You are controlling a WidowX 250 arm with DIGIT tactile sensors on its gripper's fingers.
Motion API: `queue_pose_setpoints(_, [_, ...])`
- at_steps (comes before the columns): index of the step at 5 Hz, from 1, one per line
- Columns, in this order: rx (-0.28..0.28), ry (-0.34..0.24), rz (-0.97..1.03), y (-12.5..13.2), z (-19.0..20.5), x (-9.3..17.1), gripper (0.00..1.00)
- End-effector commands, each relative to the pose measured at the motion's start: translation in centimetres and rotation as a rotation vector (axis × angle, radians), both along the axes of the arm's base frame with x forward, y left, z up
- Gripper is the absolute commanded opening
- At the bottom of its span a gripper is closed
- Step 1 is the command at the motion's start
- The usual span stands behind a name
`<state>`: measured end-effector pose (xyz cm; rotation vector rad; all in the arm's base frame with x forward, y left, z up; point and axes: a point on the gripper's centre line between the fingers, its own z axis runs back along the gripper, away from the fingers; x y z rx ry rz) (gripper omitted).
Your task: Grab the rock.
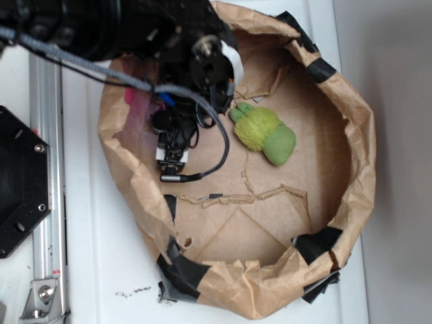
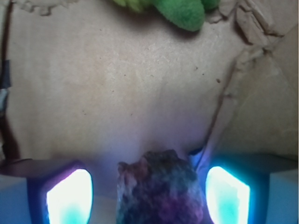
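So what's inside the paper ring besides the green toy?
The green toy lies on the cardboard floor of the paper ring. The gripper is down inside too, with the rock between its pads. In the exterior view the arm covers the rock.

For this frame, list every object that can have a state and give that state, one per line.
rock: between the two lit fingers, gaps visible on both sides, not yet clamped.
gripper: open, fingers either side of the rock, low over the cardboard.
green soft toy: lying on its side on the floor, untouched, clear of the gripper.
paper-walled bin: upright, open-topped, walls crumpled and patched with black tape.
cardboard floor: flat, torn along one seam.
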<state>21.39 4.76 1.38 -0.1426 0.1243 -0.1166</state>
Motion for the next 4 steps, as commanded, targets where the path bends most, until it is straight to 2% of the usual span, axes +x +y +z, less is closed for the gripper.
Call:
queue_pose_setpoints(1, [0.130, 0.001, -0.030, -0.4, 0.3, 0.1, 0.00])
queue_pose_setpoints(2, [0.125, -0.022, -0.020, -0.1, 0.7, 0.3, 0.00])
queue_pose_setpoints(3, [0.154, -0.056, -0.032, 0.0, 1.9, 0.7, 0.00])
queue_pose_setpoints(4, [0.127, -0.025, -0.026, -0.4, 4.3, 1.2, 0.00])
